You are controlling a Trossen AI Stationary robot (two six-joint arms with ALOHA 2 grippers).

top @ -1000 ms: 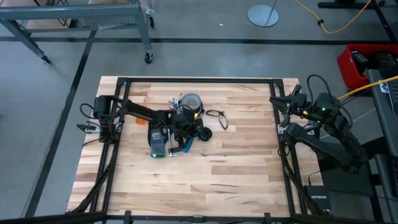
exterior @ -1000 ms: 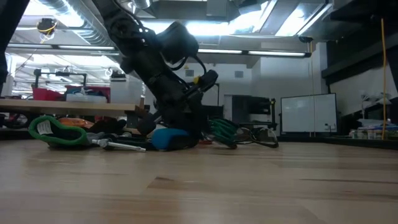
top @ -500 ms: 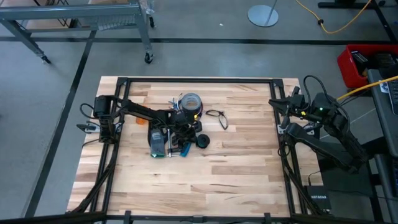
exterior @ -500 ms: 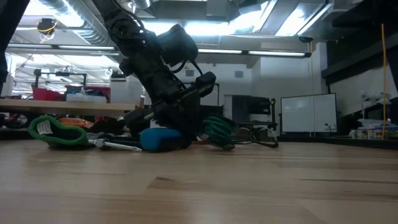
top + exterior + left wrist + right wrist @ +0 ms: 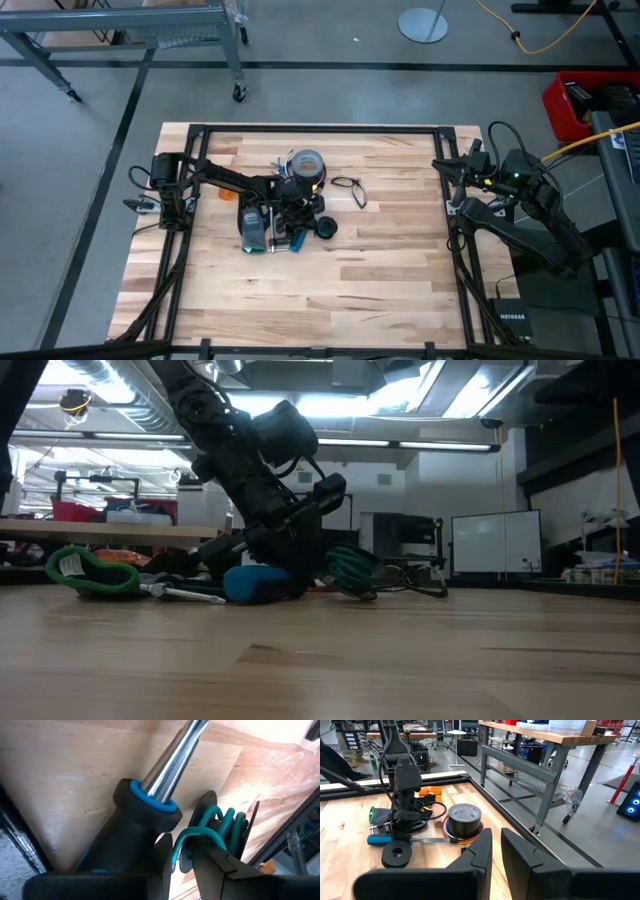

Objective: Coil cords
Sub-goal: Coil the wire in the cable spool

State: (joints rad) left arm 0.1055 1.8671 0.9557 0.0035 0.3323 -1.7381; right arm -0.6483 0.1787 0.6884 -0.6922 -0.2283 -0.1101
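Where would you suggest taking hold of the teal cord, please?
Probably at the raised bend of the teal cord, where its loops arch off the table beside the screwdriver. Come from above with a finger on each side, as the left gripper stands now.

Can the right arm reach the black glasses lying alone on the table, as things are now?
Probably yes. The black glasses lie apart from the pile, with bare table between them and the right gripper, which waits at the table's right edge. The left gripper works beside the screwdriver.
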